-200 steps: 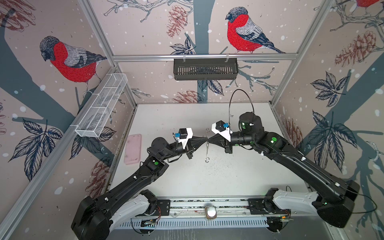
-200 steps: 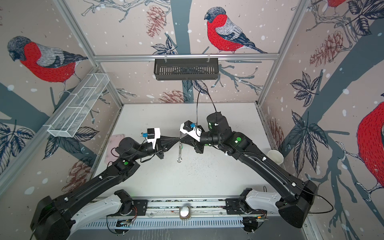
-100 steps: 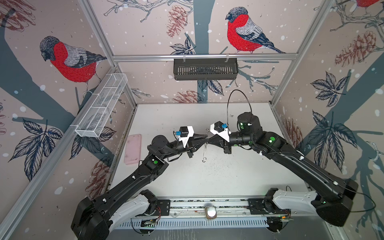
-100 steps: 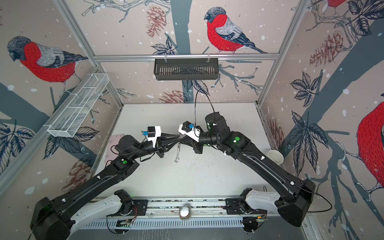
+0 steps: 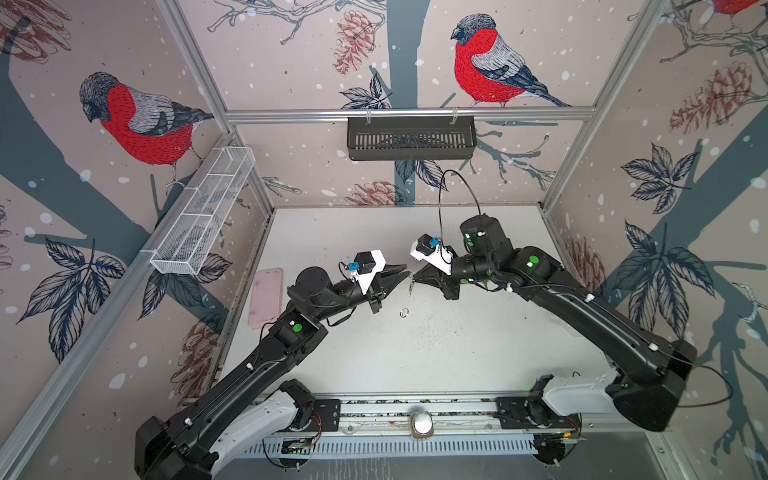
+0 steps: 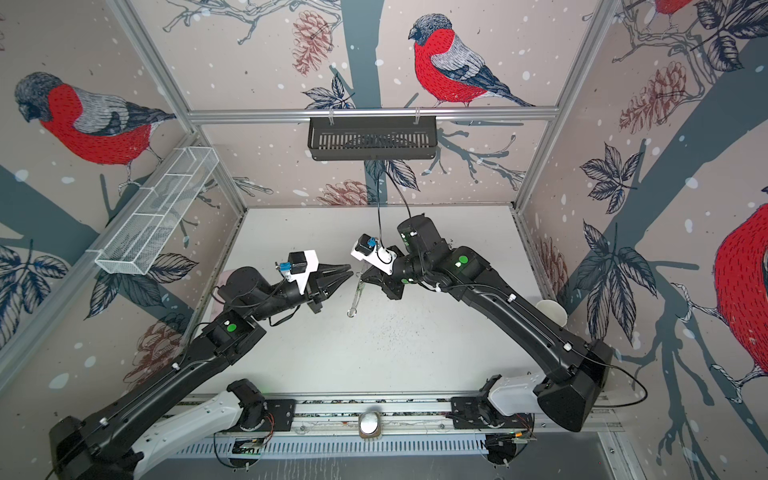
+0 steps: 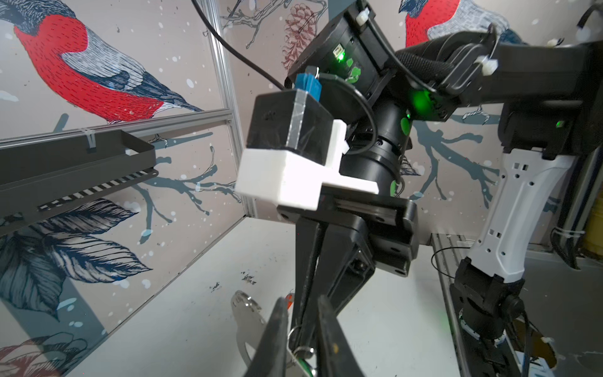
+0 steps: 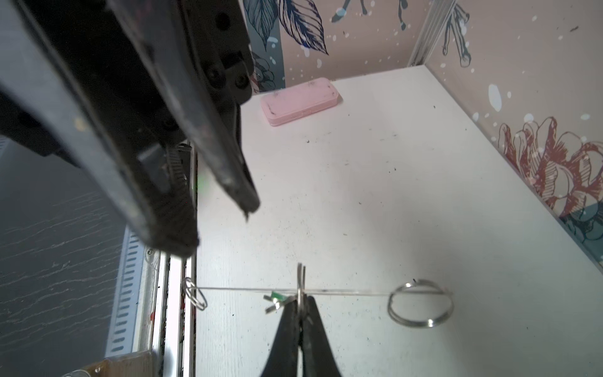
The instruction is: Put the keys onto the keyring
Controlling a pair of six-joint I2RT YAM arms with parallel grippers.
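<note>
Right gripper (image 8: 298, 313) clamped shut on keyring (image 7: 247, 315), hanging toward 6 o'clock from its tips; left gripper (image 6: 350, 272) at 9 o'clock, slightly parted, empty; green key (image 8: 277, 297) beside the clamped spot; threading step, probably; next needs precise left grasp of key.

Bright, even light casts soft shadows on the table (image 5: 457, 357); close parts blur in wrist views.

A robotics lab test cell: 2 robot arms (image 5: 266, 361) bolted to a rail (image 5: 457, 409) at a white tabletop (image 5: 457, 357), boxed in aluminium framing (image 5: 407, 113) and bird-print panels (image 5: 291, 62).
</note>
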